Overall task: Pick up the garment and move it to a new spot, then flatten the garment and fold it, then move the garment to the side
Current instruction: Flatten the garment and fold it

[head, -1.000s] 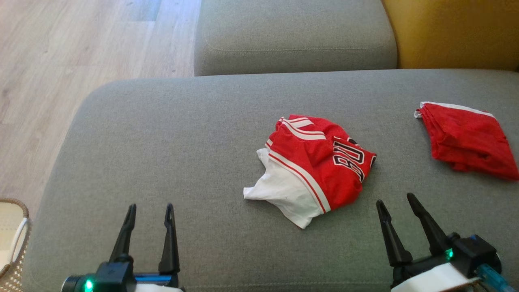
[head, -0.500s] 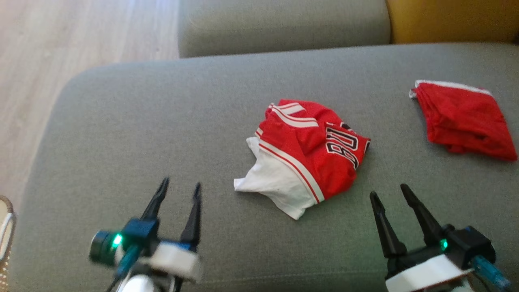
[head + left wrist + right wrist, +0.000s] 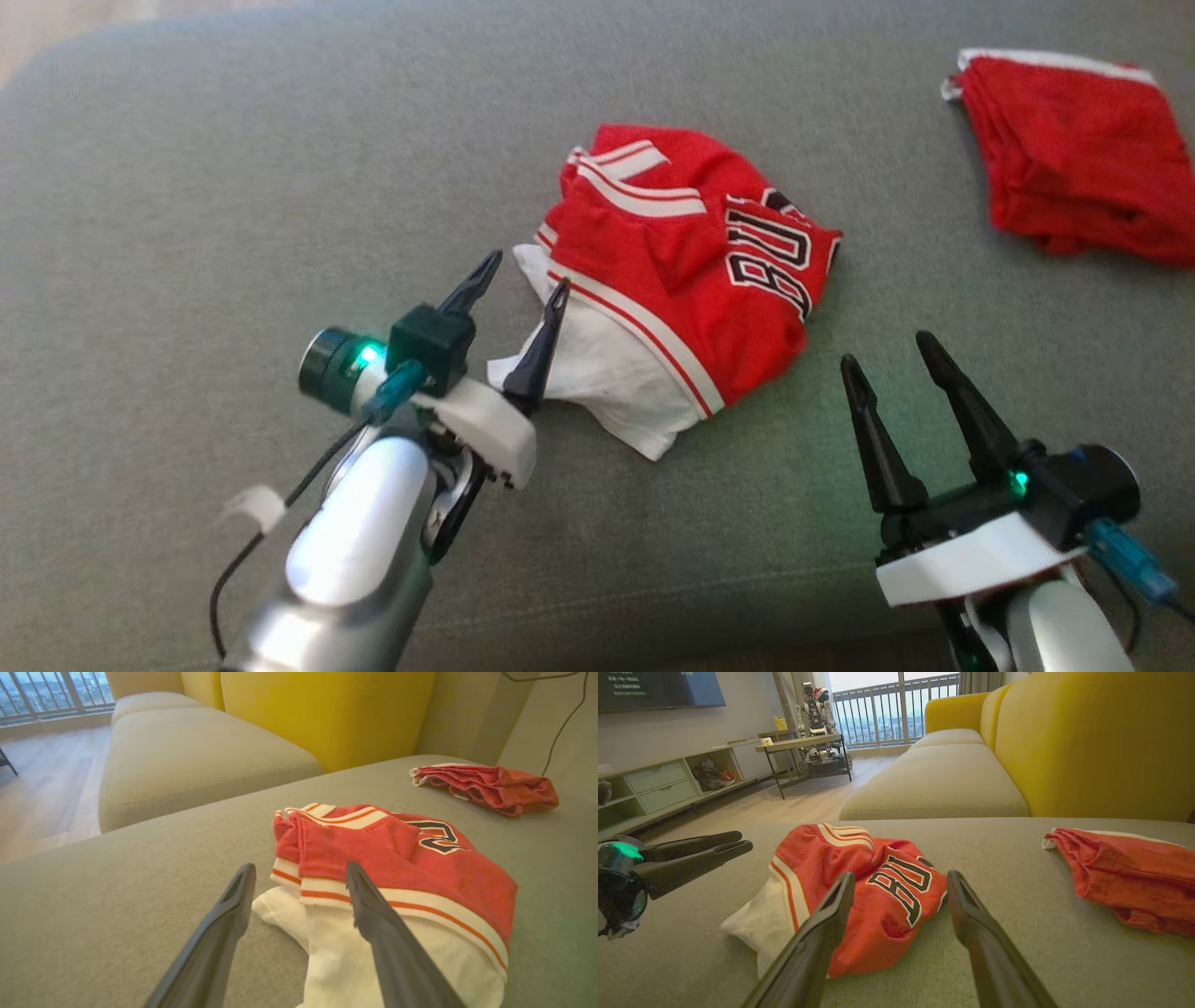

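Observation:
A crumpled red and white jersey (image 3: 681,271) with black letters lies in the middle of the grey sofa cushion (image 3: 233,187). My left gripper (image 3: 525,277) is open at the jersey's left edge. Its right finger lies over the white part while its left finger stands over bare cushion. The left wrist view shows the jersey (image 3: 397,858) just ahead of and between that gripper's (image 3: 300,868) spread fingers. My right gripper (image 3: 887,351) is open, nothing in it, a short way off the jersey's lower right. From the right wrist, the jersey (image 3: 859,882) lies ahead of that gripper (image 3: 902,876), and the left gripper (image 3: 742,841) reaches in from the left.
A second red garment (image 3: 1074,149) lies folded at the cushion's far right. Beyond the cushion are a yellow backrest (image 3: 1087,742) and another grey seat cushion (image 3: 943,779). Wooden floor, a low cabinet (image 3: 658,788) and a table (image 3: 803,746) lie to the left.
The head camera has tipped down and forward. My left arm has reached forward and to the right, up to the jersey's white edge. The right gripper has hardly moved.

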Tool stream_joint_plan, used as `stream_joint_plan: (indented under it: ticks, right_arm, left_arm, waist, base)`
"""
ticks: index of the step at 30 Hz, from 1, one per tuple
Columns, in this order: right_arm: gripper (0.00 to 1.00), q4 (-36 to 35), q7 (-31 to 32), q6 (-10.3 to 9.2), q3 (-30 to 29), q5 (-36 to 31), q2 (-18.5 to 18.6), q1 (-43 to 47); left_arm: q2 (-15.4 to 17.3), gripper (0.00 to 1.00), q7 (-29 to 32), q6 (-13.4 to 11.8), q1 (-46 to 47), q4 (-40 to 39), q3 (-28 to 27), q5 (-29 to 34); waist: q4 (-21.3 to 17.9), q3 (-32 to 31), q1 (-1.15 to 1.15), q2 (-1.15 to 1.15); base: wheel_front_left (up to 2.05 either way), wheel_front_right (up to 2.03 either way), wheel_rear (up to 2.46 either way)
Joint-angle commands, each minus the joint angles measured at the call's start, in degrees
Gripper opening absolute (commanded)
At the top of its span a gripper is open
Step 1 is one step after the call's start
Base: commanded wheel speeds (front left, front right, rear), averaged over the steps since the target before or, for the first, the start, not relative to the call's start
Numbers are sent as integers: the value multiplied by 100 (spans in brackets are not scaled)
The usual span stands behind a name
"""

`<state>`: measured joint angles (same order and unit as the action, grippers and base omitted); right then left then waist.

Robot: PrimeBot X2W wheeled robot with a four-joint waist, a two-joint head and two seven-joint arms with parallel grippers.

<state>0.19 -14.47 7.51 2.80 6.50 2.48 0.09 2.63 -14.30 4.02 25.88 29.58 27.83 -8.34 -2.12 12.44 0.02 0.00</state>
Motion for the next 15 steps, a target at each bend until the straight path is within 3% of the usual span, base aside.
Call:
stream_joint_plan:
  ticks: [1,15]
  right_arm:
    - [100,-202,-52,-2,159,-44,40,-197]
    - [100,-216,-52,-2,177,30,40,-402]
  left_arm:
    - [27,100,-70,-23,258,-99,-110,-57]
    - [25,100,-70,-351,906,412,305,-309]
  waist:
    - [-146,176,-2,0]
    - [-401,432,-2,0]
  base:
    - [0,0,0]
    - [0,0,0]
